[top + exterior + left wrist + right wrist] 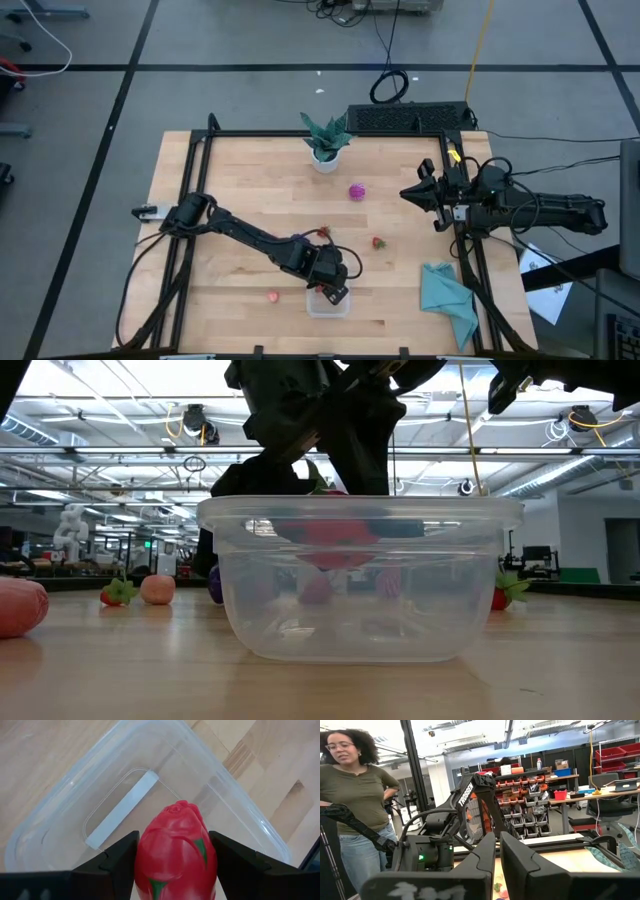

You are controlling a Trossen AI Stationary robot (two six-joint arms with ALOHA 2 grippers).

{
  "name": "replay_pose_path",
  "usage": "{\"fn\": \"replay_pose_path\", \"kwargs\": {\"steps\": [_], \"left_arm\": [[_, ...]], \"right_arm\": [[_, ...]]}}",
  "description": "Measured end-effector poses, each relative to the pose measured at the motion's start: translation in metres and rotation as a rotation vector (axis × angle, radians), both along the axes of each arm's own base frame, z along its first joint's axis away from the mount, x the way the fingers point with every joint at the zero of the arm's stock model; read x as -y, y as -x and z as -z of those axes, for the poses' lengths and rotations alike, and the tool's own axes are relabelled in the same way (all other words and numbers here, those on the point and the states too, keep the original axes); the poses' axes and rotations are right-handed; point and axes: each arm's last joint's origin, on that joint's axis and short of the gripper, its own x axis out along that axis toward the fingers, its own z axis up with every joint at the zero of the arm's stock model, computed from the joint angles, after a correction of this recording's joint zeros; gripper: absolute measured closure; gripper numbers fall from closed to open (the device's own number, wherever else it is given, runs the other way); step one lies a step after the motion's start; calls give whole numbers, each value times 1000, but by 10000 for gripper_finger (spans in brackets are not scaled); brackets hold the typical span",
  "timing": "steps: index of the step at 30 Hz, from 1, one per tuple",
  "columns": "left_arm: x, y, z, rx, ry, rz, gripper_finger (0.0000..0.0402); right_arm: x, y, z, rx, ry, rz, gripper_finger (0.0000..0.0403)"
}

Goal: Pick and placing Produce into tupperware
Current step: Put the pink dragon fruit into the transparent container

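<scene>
Left arm stretched from its base at nine o'clock across toward six o'clock, wrist bent down, left gripper point(332, 288) pointing at the table, fingers point(118, 862) parted and clamped on either side of a red piece. Right arm folded back at three o'clock, right gripper point(409, 194) raised level, aimed toward nine o'clock, fingers point(482, 852) closed, nothing between them.

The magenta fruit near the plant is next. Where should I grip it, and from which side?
Judging by the high view, come straight down and close across its middle. The magenta fruit looks small and roundish, so no side seems better, and it sits apart from the plant with bare table around it.
</scene>
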Motion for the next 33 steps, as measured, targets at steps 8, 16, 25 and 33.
{"fn": "replay_pose_path", "kwargs": {"steps": [8,16,25,33], "left_arm": [[0,0,0,-1,6,-12,172],[-6,-4,-1,19,14,-29,171],[-6,-4,-1,15,28,-23,154],[-6,-4,-1,15,27,-23,111]], "right_arm": [[0,0,0,0,0,0,385],[0,0,0,0,0,0,385],[0,0,0,0,0,0,385],[0,0,0,-1,0,0,385]]}}
